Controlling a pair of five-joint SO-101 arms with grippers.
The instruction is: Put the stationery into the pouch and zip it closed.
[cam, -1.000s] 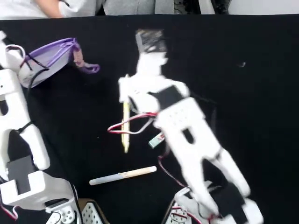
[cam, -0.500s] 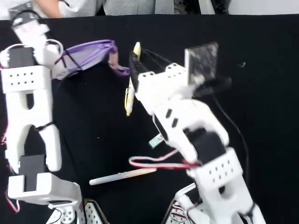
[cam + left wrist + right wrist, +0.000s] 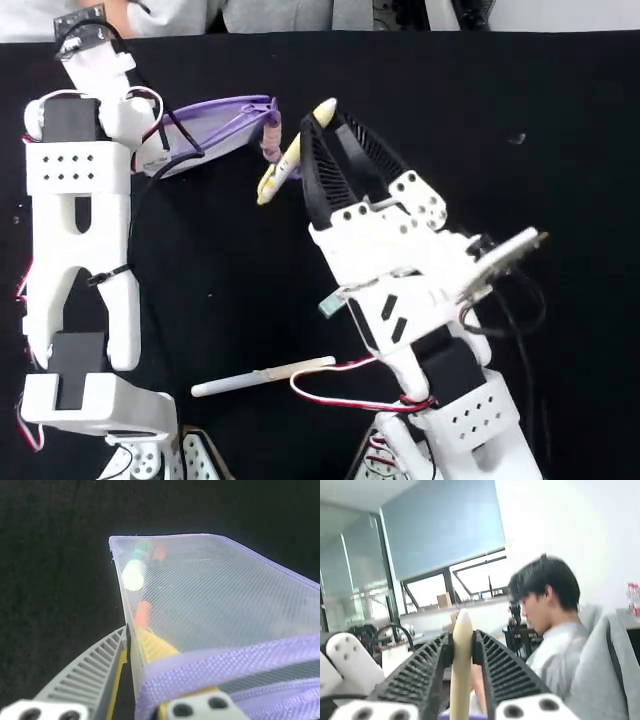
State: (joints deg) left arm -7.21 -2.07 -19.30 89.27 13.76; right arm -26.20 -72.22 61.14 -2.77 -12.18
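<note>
**A:** Entry one, the pouch?

**B:** Pouch [image 3: 215,120], translucent with a purple edge; at the far left of the black worktop [image 3: 560,120]; a pink tab [image 3: 270,135] at its right end; in the left wrist view the pouch [image 3: 210,605] shows a ribbed clear wall with dark worktop behind it.

**A:** What holds it?

**B:** The left fingers [image 3: 85,680]; clenched on the pouch's edge, one grey ribbed finger outside the wall, a yellow one showing through the wall; whether the pouch touches the worktop I cannot tell.

**A:** Entry two?

**B:** Yellow pen [image 3: 283,168] with a cream tip; tilted, tip towards the far side, lower end towards the left; just right of the pink tab, beside the pouch and not in it.

**A:** Its holder?

**B:** The right fingers [image 3: 320,175], black and ribbed; grasping the yellow pen [image 3: 461,645], which stands between the right fingers [image 3: 420,675] with its cream tip past their ends.

**A:** Entry three?

**B:** White pen [image 3: 262,377] with a tan right half; lying flat at the near side of the worktop, between the two arm bases; well apart from the pouch; no fingers on it.

**A:** Entry four?

**B:** Small green item [image 3: 333,303]; on the worktop near the middle, at the left edge of the right arm's white body and partly hidden by it; what it is I cannot tell.
</note>
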